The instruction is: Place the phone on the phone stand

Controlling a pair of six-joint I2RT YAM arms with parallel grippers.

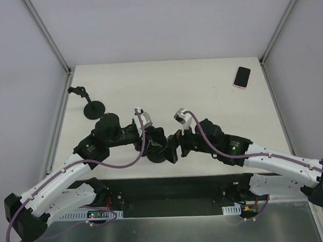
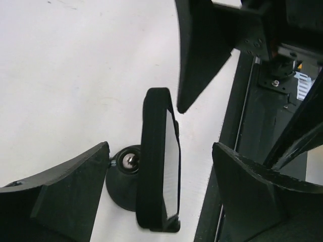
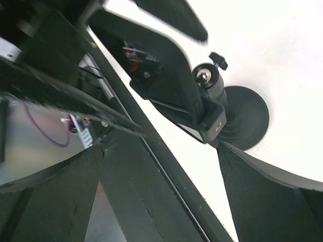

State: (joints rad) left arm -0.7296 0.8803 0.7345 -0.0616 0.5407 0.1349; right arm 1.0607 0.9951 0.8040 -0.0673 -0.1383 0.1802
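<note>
The phone (image 1: 241, 77), pink-cased with a dark screen, lies flat at the table's far right, well away from both arms. The black phone stand (image 2: 154, 166) has a round base, a ball joint and a clamp holder, and stands near the table's front edge. My left gripper (image 2: 160, 148) is open, with the holder between its fingers and not touched. My right gripper (image 3: 160, 147) is open and empty, and the stand (image 3: 171, 85) is just ahead of its right finger. In the top view the two grippers (image 1: 152, 143) (image 1: 179, 144) meet over the stand and mostly hide it.
A second black object with a round base (image 1: 95, 109) and a thin knobbed arm stands at the far left. The dark front rail (image 3: 151, 201) runs close under both grippers. Enclosure walls bound the table on three sides.
</note>
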